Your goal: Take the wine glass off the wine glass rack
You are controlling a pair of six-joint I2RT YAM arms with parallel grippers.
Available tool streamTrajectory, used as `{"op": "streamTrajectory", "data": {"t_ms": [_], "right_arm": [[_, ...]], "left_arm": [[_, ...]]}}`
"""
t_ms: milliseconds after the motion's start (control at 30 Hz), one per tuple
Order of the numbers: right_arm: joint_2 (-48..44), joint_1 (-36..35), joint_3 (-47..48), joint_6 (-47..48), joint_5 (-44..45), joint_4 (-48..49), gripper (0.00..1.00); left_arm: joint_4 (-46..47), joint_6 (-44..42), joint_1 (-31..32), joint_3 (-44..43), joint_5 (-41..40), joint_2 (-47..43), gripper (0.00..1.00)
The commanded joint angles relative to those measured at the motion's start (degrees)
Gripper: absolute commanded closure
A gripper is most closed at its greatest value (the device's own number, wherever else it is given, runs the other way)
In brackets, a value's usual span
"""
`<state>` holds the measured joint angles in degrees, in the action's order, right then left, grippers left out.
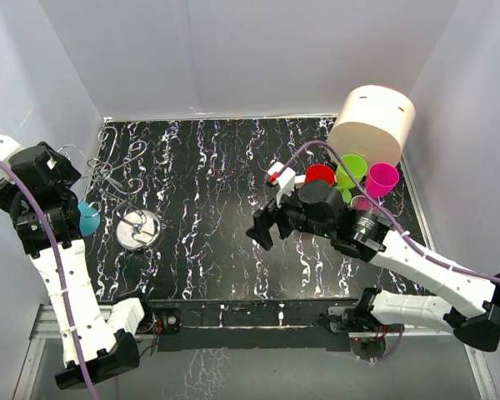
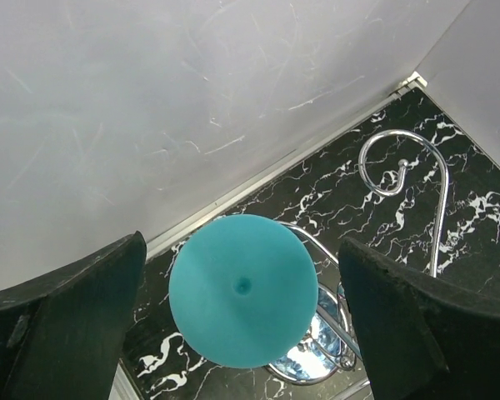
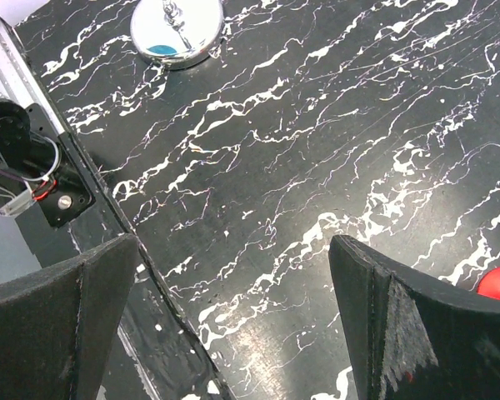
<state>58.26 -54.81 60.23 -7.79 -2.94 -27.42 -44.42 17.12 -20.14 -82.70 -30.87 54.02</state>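
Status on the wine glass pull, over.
Left gripper open, teal wine glass beyond its jaws, not gripped. Right gripper open over the table. Glass seemingly on the rack, its wires close behind.

Teal wine glass (image 2: 242,289) beyond spread left end effector (image 2: 242,246), wire rack (image 2: 317,354) behind

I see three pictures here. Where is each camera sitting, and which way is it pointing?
Top: fixed above and behind the arms, looking down on the table; the left arm and right arm both show.
Left wrist: rides the left arm, facing the wall and table edge; the glass sits beyond the fingers of the open left claw.
Right wrist: rides the right arm, looking down at the table through the open right claw.
Shared: the rack shows in all three; the glass only in top and left wrist.
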Motion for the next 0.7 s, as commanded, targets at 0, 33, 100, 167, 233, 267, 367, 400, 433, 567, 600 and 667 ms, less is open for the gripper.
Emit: {"op": "streamTrajectory", "data": {"t_ms": [0,33,100,167,233,267,367,400,433,567,600,667], "right_arm": [[1.59,-0.28,3.87,-2.3,0.42,1.29,0.02],[1.92,-0.3,3.95,-3.08,-0.03,1.5,0.02],[2.65,-0.29,4.02,-4.69,-0.69,1.9,0.02],[3.11,-0.26,4.23,-5.73,-0.93,1.89,0.02],[3.58,-0.29,4.52,-6.34,-0.81,1.83,0.02],[3.75,-0.3,4.73,-6.48,-0.76,1.72,0.02],[4.11,-0.3,5.34,-6.49,-0.75,1.41,0.02],[4.11,-0.25,5.46,-6.46,-0.82,1.33,0.02],[4.06,-0.29,5.51,-6.42,-0.84,1.32,0.02],[4.11,-0.29,5.43,-6.33,-0.93,1.32,0.02],[4.03,-0.3,5.36,-6.36,-1.02,1.27,0.02],[3.79,-0.3,5.11,-6.44,-1.01,1.22,0.02]], "left_arm": [[-2.18,0.8,-0.25,-1.57,2.31,-0.79,0.01],[-2.5,0.43,-0.28,-1.63,2.5,-0.92,0.01],[-3.29,-0.66,-0.25,-1.88,2.38,-0.66,0.01],[-4.76,-0.44,-0.25,-2.52,2.06,-0.12,0.01],[-6.74,0.76,-0.26,-3.61,2.48,0.53,0.01],[-7.84,1.32,-0.27,-4.28,2.58,0.93,0.01],[-11.15,2.48,-0.28,-6.21,1.56,2.68,0.01],[-11.72,2.69,-0.25,-6.51,1.34,2.97,0.01],[-11.8,2.81,-0.25,-6.55,1.15,3.11,0.01],[-9.92,2.48,-0.25,-4.62,2.71,1.71,0.01],[-9.63,2.43,-0.26,-4.32,2.72,1.55,0.01],[-9.32,2.13,-0.25,-3.87,2.75,1.68,0.01]]}}
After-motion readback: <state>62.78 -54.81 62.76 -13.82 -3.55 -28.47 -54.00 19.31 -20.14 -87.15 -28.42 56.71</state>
